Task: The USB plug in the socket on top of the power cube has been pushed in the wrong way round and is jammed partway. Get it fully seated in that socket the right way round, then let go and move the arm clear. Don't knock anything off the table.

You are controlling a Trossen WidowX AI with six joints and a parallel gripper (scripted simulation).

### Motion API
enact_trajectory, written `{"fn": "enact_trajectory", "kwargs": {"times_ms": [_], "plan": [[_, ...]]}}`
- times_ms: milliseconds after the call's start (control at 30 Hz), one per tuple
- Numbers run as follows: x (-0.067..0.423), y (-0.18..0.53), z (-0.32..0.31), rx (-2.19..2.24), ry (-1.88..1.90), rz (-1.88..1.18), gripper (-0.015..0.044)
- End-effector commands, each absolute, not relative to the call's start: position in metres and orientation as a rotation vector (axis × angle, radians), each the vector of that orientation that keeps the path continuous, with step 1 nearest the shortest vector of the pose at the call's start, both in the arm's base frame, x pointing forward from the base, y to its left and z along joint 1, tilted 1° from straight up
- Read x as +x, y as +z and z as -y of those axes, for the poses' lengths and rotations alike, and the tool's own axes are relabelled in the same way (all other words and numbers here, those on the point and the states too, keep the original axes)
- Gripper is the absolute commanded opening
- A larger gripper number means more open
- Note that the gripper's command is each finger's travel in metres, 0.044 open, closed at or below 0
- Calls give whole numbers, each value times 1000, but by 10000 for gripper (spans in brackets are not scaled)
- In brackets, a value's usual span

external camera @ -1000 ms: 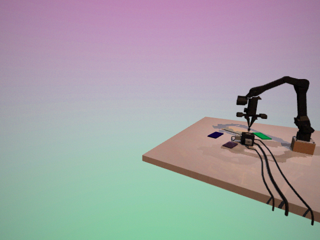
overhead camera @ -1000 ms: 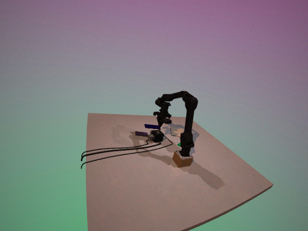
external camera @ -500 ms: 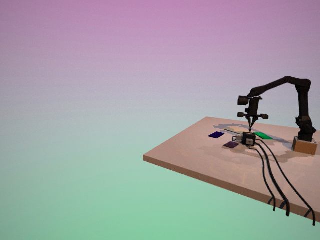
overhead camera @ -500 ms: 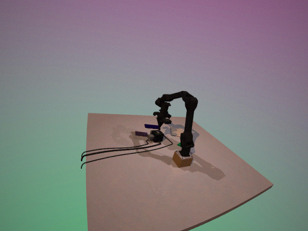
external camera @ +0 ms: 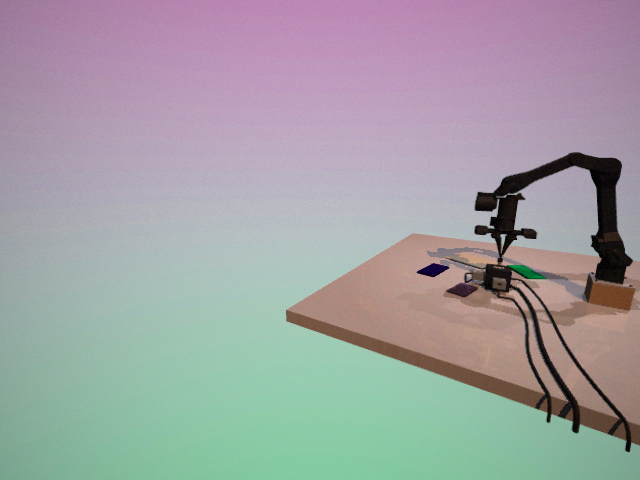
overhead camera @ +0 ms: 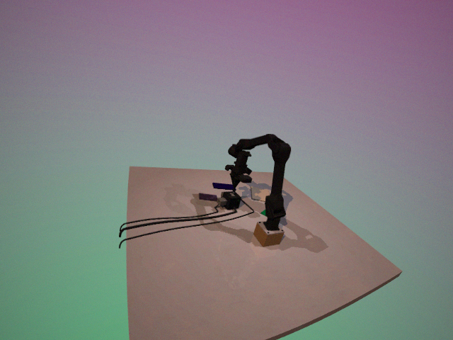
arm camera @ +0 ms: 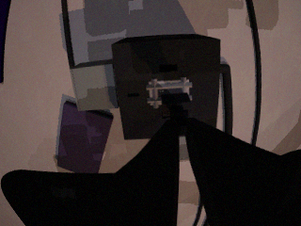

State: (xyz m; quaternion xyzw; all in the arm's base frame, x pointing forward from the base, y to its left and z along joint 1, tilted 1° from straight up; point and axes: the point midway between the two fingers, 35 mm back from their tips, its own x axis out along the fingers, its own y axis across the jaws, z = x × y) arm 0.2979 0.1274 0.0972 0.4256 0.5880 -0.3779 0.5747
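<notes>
End effector (arm camera: 180,115) nearly shut, pinching the plug (arm camera: 168,90) atop the power cube (external camera: 498,277) — pushing down off-line risks jamming again, or shoving the cube along the table (external camera: 392,315).

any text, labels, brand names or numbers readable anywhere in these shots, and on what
No readable text in any view.
Power cube: faint pale marks on its top and a light patch on one side, too small and blurred to read.
USB plug, held in the gripper: bare metal, no marking visible.
Blue card, purple card, green card: plain colour, no print.
Arm's brown base block: blank.
</notes>
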Motion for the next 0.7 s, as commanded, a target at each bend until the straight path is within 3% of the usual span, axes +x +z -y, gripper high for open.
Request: {"fn": "enact_trajectory", "kwargs": {"times_ms": [0,667], "plan": [[298,97,-129,1007,-884,-1382,0],[298,94,-130,1022,-885,-1389,0]]}}
